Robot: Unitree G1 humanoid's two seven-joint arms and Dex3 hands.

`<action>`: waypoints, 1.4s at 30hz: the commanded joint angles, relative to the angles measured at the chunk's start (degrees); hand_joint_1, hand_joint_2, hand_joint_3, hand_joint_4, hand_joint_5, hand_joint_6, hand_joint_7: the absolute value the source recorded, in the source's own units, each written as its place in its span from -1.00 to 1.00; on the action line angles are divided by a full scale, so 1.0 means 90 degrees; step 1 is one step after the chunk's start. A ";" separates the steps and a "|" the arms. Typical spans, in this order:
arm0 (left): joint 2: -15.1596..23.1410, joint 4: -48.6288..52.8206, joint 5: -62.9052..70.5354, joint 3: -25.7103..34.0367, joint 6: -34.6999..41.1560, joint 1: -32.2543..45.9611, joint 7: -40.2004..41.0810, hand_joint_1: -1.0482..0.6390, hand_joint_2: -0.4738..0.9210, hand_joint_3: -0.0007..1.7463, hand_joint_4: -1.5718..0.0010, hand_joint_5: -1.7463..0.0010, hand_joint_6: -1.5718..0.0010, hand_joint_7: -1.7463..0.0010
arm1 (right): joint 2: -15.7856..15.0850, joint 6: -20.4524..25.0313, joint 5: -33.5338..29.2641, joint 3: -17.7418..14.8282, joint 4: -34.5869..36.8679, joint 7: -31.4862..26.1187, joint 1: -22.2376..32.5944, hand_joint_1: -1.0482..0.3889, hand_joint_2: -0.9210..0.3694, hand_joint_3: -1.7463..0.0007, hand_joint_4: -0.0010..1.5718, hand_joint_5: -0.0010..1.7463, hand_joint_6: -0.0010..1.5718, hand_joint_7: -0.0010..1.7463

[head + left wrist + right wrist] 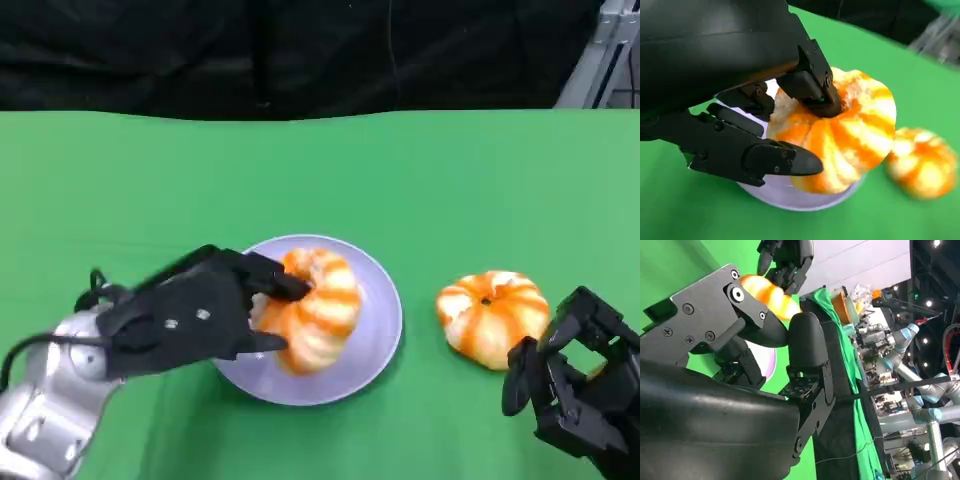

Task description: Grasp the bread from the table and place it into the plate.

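Black fingers (790, 160) of the left hand (190, 315) clamp an orange-and-white striped bread (312, 310), one digit pressed into its central dimple, another along its near side. Bread sits over the pale lavender plate (378, 345), at the middle of the green desk (420, 180). Second striped bread (492, 315) lies on the desk just right of the plate. Right hand (575, 385), near right, holds nothing, fingers curled yet apart.
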 commanded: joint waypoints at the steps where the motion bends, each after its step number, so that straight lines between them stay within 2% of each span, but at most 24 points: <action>1: 0.0420 0.0231 0.0959 -0.0579 0.0051 -0.0539 -0.0335 -0.83 1.00 -0.46 0.36 0.99 0.28 1.00 | -0.0074 0.0029 0.0043 -0.0041 -0.0086 -0.0035 0.0033 0.24 -0.26 -0.47 0.15 1.00 -0.13 0.91; 5: 0.0237 0.0575 0.0956 -0.0687 0.0182 -0.0855 -0.0552 -0.95 1.00 -0.31 0.36 0.98 0.35 1.00 | -0.0063 0.0016 0.0039 -0.0049 -0.0065 -0.0035 0.0022 0.23 -0.27 -0.46 0.14 1.00 -0.13 0.90; 9: 0.0107 0.0729 0.1068 -0.0730 0.0336 -0.1020 -0.0413 -0.97 1.00 -0.23 0.15 0.89 0.52 1.00 | -0.0048 0.0009 0.0040 -0.0040 -0.0072 -0.0035 0.0030 0.24 -0.28 -0.46 0.14 1.00 -0.13 0.89; 12: 0.0058 0.0782 0.1230 -0.0727 0.0347 -0.1033 -0.0178 -0.96 1.00 -0.24 0.38 0.97 0.24 0.92 | -0.0045 0.0004 0.0012 -0.0028 -0.0093 -0.0055 0.0050 0.24 -0.28 -0.45 0.14 1.00 -0.13 0.90; 13: 0.0055 0.0804 0.1241 -0.0711 0.0296 -0.1017 -0.0109 -0.96 1.00 -0.25 0.52 0.99 0.15 0.92 | -0.0051 0.0013 -0.0003 -0.0025 -0.0101 -0.0066 0.0054 0.24 -0.28 -0.45 0.14 1.00 -0.13 0.91; 16: 0.0049 0.0895 0.1205 -0.0687 0.0169 -0.0974 0.0047 -0.96 1.00 -0.28 0.74 1.00 0.07 0.93 | -0.0070 0.0032 0.0009 -0.0022 -0.0098 -0.0058 0.0044 0.24 -0.28 -0.44 0.14 1.00 -0.13 0.92; 18: 0.0057 0.0995 0.1258 -0.0736 0.0042 -0.0985 0.0169 -0.97 1.00 -0.28 0.77 1.00 0.05 0.94 | -0.0078 0.0011 0.0017 -0.0027 -0.0075 -0.0040 0.0034 0.23 -0.28 -0.44 0.14 1.00 -0.14 0.92; 21: 0.0103 0.1063 0.1419 -0.0830 -0.0154 -0.1025 0.0272 -0.98 1.00 -0.26 0.69 0.96 0.04 0.95 | -0.0075 0.0008 0.0019 -0.0027 -0.0065 -0.0039 0.0026 0.23 -0.29 -0.42 0.13 1.00 -0.14 0.91; 23: 0.0127 0.1013 0.1486 -0.0835 -0.0217 -0.1020 0.0255 -0.97 1.00 -0.22 0.46 0.91 0.36 0.99 | -0.0069 0.0014 0.0009 -0.0023 -0.0078 -0.0059 0.0029 0.23 -0.29 -0.41 0.13 1.00 -0.14 0.90; 25: 0.0149 0.0984 0.1614 -0.0851 -0.0259 -0.1010 0.0311 -0.97 1.00 -0.21 0.39 0.92 0.44 0.99 | -0.0055 -0.0007 0.0008 -0.0022 -0.0067 -0.0061 0.0022 0.23 -0.30 -0.41 0.13 1.00 -0.14 0.91; 26: 0.0163 0.0969 0.1708 -0.0865 -0.0285 -0.0999 0.0373 -0.99 1.00 -0.18 0.22 0.90 0.66 1.00 | -0.0050 -0.0017 0.0015 -0.0023 -0.0057 -0.0053 0.0015 0.22 -0.28 -0.41 0.14 1.00 -0.13 0.91; 27: 0.0170 0.0959 0.1779 -0.0870 -0.0306 -0.0990 0.0415 -0.99 1.00 -0.17 0.14 0.89 0.73 1.00 | -0.0048 -0.0022 0.0020 -0.0024 -0.0050 -0.0047 0.0010 0.22 -0.28 -0.41 0.14 1.00 -0.13 0.91; 31: 0.0154 0.0965 0.1859 -0.0849 -0.0339 -0.0975 0.0453 -1.00 1.00 -0.17 0.06 0.89 0.81 1.00 | -0.0048 -0.0023 0.0024 -0.0024 -0.0047 -0.0042 0.0007 0.22 -0.27 -0.42 0.15 1.00 -0.13 0.91; 33: 0.0164 0.0999 0.1961 -0.0905 -0.0383 -0.0981 0.0487 -1.00 1.00 -0.15 0.19 0.96 0.68 0.96 | -0.0039 -0.0018 -0.0008 -0.0012 -0.0072 -0.0078 0.0028 0.23 -0.29 -0.44 0.14 1.00 -0.13 0.91; 35: 0.0129 0.1065 0.1937 -0.0893 -0.0424 -0.0968 0.0534 -1.00 1.00 -0.15 0.56 0.99 0.31 0.93 | -0.0031 -0.0055 -0.0032 -0.0003 -0.0075 -0.0082 0.0040 0.24 -0.30 -0.44 0.14 1.00 -0.13 0.90; 36: 0.0112 0.1089 0.1907 -0.0876 -0.0438 -0.0961 0.0545 -1.00 1.00 -0.16 0.63 0.99 0.22 0.93 | -0.0029 -0.0074 -0.0034 -0.0002 -0.0070 -0.0073 0.0040 0.24 -0.30 -0.44 0.14 1.00 -0.13 0.90; 39: 0.0042 0.1100 0.1645 -0.0748 -0.0453 -0.0904 0.0493 -1.00 1.00 -0.19 0.75 0.99 0.07 0.93 | -0.0036 -0.0041 0.0002 -0.0001 -0.0085 -0.0052 0.0047 0.24 -0.30 -0.44 0.14 1.00 -0.13 0.91; 42: 0.0027 0.1028 0.1522 -0.0669 -0.0428 -0.0878 0.0485 -1.00 1.00 -0.20 0.71 0.97 0.00 0.92 | -0.0043 -0.0004 0.0011 0.0000 -0.0100 -0.0065 0.0042 0.24 -0.30 -0.44 0.14 1.00 -0.14 0.91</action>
